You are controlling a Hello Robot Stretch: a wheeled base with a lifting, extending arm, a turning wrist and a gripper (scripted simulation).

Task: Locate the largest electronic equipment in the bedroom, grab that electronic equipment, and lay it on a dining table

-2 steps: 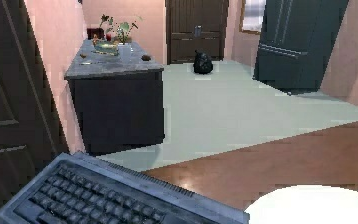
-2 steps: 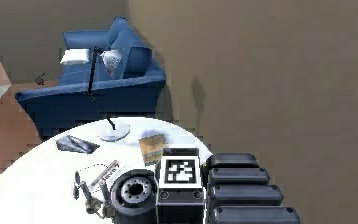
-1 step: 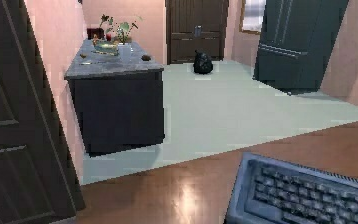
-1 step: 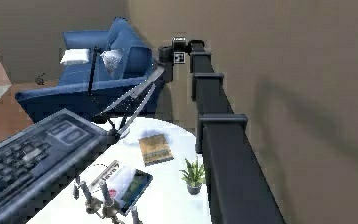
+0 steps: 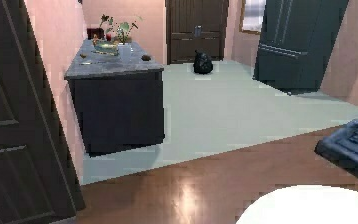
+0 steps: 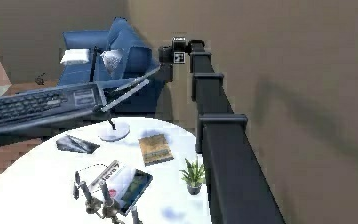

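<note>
Holds a dark keyboard [image 6: 37, 105] in the hand [image 6: 137, 85], clear of the round white desk [image 6: 32, 172]. Cannot tell whether spread or pressed together. On it, near right: 1 potted plant [image 6: 194, 175].

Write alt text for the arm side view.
The robot's dark arm rises right of centre to its gripper; a flat dark keyboard device reaches in from the left. Below is a round white table with a book and small potted plant; a blue sofa stands behind.
</note>
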